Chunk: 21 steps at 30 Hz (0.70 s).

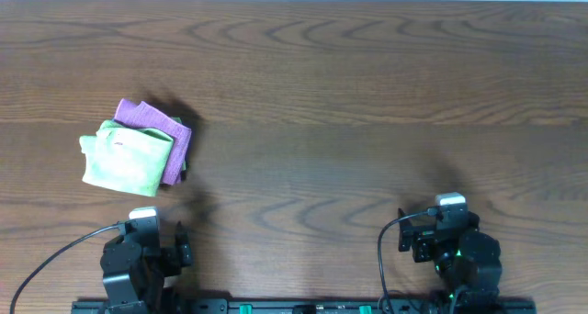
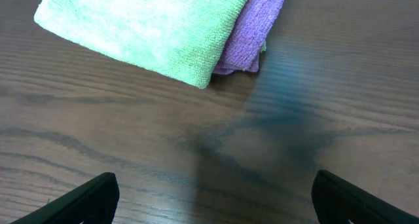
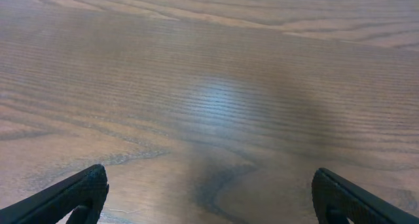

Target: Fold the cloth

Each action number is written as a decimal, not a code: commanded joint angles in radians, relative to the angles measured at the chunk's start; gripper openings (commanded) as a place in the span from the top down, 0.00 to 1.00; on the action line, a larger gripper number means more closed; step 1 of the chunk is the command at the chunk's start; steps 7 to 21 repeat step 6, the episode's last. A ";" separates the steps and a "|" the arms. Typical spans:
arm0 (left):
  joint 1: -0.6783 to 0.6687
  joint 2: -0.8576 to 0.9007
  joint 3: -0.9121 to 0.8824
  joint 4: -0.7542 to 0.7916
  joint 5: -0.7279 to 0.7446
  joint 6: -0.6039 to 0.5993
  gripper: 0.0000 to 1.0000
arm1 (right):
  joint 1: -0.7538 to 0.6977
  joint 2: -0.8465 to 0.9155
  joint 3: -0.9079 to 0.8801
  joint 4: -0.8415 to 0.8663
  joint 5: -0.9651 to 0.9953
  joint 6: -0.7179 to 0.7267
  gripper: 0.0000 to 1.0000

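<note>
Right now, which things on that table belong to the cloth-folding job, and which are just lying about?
Belongs to the job:
- lime-green cloth
- left end effector and right end effector, both open and empty

Just lying about:
- purple-pink cloth, partly under the green one
- wooden table

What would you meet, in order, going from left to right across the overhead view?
lime-green cloth → purple cloth, partly under the green one → right gripper
</note>
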 commanded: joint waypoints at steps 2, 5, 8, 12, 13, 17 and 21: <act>-0.004 -0.008 -0.037 -0.021 -0.025 0.021 0.05 | -0.008 -0.011 -0.014 -0.006 -0.011 -0.013 0.01; -0.004 -0.008 -0.037 -0.021 -0.025 0.021 0.05 | -0.008 -0.011 -0.014 -0.006 -0.011 -0.013 0.01; -0.004 -0.008 -0.037 -0.021 -0.025 0.021 0.05 | -0.008 -0.011 -0.014 -0.006 -0.011 -0.013 0.01; -0.004 -0.008 -0.037 -0.021 -0.025 0.021 0.05 | -0.008 -0.011 -0.014 -0.006 -0.011 -0.013 0.01; -0.004 -0.008 -0.037 -0.021 -0.025 0.021 0.05 | -0.008 -0.011 -0.014 -0.006 -0.011 -0.013 0.01; -0.004 -0.008 -0.037 -0.021 -0.025 0.021 0.05 | -0.008 -0.011 -0.014 -0.006 -0.011 -0.013 0.01; -0.004 -0.008 -0.037 -0.021 -0.025 0.021 0.05 | -0.008 -0.011 -0.014 -0.006 -0.011 -0.013 0.01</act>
